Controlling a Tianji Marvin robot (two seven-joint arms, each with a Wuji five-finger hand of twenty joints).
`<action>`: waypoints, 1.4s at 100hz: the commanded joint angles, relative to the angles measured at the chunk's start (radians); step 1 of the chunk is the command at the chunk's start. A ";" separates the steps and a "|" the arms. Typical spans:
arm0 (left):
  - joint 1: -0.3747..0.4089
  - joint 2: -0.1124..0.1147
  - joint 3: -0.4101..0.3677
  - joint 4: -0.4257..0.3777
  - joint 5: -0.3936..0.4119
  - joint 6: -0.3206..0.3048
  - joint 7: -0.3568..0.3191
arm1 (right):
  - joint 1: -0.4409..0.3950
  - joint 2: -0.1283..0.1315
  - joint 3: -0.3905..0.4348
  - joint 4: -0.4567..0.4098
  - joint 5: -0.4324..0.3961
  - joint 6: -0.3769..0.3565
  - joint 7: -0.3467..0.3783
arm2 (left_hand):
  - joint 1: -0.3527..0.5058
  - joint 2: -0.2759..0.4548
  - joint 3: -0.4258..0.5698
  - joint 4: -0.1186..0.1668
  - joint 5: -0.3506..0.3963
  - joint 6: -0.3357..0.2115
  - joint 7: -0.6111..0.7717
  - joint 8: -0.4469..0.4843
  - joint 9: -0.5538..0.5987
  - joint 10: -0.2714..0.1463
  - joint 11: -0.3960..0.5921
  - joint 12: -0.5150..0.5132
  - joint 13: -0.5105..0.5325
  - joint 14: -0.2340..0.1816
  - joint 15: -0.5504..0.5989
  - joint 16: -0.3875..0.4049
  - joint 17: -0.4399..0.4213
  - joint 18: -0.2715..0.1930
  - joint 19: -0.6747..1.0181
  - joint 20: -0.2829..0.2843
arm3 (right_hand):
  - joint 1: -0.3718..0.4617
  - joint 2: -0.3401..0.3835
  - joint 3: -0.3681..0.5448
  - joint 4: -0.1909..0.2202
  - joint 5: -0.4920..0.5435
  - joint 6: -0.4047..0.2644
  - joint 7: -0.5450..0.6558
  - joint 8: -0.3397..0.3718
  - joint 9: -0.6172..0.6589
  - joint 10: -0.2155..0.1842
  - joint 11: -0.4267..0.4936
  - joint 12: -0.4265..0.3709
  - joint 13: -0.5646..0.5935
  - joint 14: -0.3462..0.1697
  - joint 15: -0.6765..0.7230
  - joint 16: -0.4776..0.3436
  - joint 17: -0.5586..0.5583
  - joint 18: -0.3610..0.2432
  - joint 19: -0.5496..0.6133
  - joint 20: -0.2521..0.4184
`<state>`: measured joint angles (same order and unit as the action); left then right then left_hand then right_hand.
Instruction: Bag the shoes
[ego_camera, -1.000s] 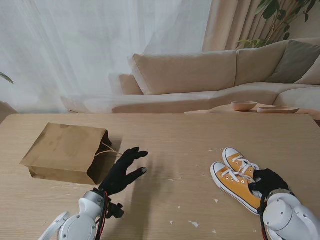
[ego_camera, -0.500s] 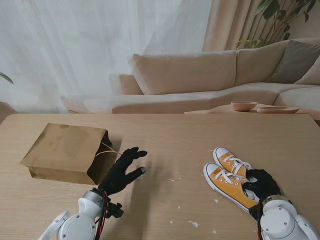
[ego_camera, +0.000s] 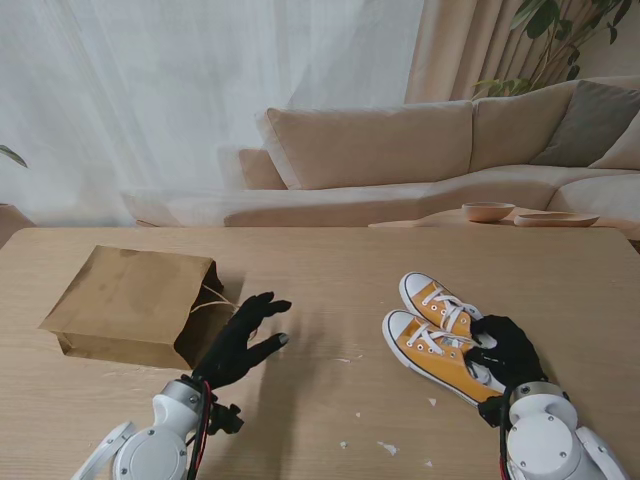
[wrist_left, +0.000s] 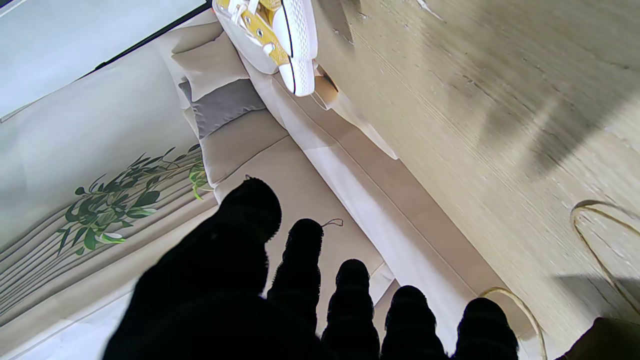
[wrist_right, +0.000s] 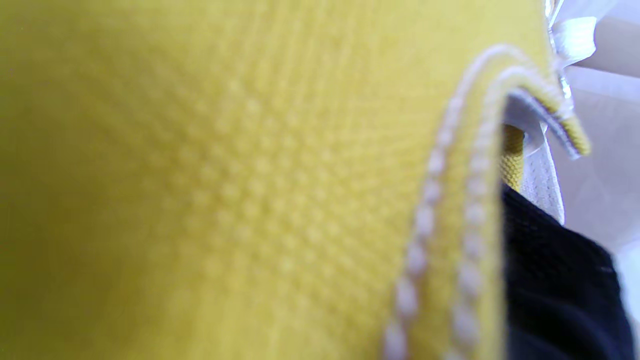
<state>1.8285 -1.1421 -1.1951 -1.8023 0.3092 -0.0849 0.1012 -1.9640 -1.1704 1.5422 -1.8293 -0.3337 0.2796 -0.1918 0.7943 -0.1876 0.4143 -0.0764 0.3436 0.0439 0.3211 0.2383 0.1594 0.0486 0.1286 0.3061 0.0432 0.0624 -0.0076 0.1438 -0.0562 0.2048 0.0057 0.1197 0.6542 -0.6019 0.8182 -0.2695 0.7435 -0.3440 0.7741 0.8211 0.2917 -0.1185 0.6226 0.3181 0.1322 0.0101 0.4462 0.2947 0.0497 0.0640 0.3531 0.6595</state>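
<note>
- Wooden table (ego_camera: 330, 270), sofa (ego_camera: 400, 150) behind.
- Brown paper bag (ego_camera: 135, 305) lying on its side, far left.
- Left hand (ego_camera: 243, 342) by bag mouth, fingers spread, holding nothing.
- Right hand (ego_camera: 505, 352) clamped on heels of yellow shoes (ego_camera: 432, 325), right of centre.

You're looking down from the stand, facing the sofa (ego_camera: 400, 150). Your left wrist camera looks along the table (wrist_left: 500, 125), sharing the shoes (ego_camera: 440, 335); your right wrist camera sits pressed against yellow canvas.
</note>
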 joint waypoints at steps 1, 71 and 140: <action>0.005 0.002 -0.008 -0.007 0.008 -0.005 -0.023 | 0.019 -0.014 -0.020 -0.038 0.003 -0.024 0.003 | 0.019 -0.028 0.044 0.008 0.020 0.013 0.017 0.018 0.009 0.023 0.039 0.024 -0.014 0.001 0.014 0.044 -0.002 -0.007 -0.006 0.030 | 0.044 0.180 0.101 0.022 0.085 -0.147 0.092 0.051 0.049 -0.037 0.102 0.043 -0.001 -0.021 0.001 0.004 -0.002 0.000 0.019 0.011; -0.188 0.083 -0.095 -0.035 0.273 0.041 -0.351 | 0.176 -0.035 -0.242 0.044 0.071 -0.120 -0.084 | -0.029 -0.136 0.206 -0.007 0.045 0.047 0.044 0.085 0.032 0.063 0.160 0.092 -0.018 0.057 0.077 0.339 -0.033 0.033 0.107 0.319 | 0.091 0.240 0.027 0.036 0.034 -0.112 0.107 0.095 0.041 -0.021 0.098 0.041 -0.002 -0.015 -0.012 -0.002 -0.010 0.003 0.020 0.020; -0.222 0.124 -0.185 -0.075 0.371 0.080 -0.572 | 0.172 -0.048 -0.250 0.038 0.111 -0.152 -0.126 | -0.086 -0.109 0.178 -0.012 0.361 0.391 0.086 0.160 0.072 0.110 0.168 0.111 -0.019 0.069 0.078 0.357 -0.034 0.032 0.097 0.395 | 0.099 0.242 0.022 0.042 0.041 -0.110 0.102 0.107 0.036 -0.022 0.095 0.040 -0.003 -0.014 -0.012 -0.002 -0.008 0.002 0.020 0.022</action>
<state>1.5880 -1.0240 -1.3800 -1.8471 0.6605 -0.0259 -0.4580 -1.7904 -1.2070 1.2884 -1.7635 -0.2302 0.1386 -0.3212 0.7323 -0.3221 0.6022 -0.0764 0.6112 0.3264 0.3983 0.3747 0.2136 0.1209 0.2788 0.4071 0.0432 0.1209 0.0610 0.4816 -0.0813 0.2323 0.1231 0.5087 0.7031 -0.5805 0.7920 -0.2695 0.7385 -0.2912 0.7744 0.8573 0.2901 -0.1063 0.6226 0.3179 0.1322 0.0101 0.4461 0.2947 0.0492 0.0650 0.3543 0.6600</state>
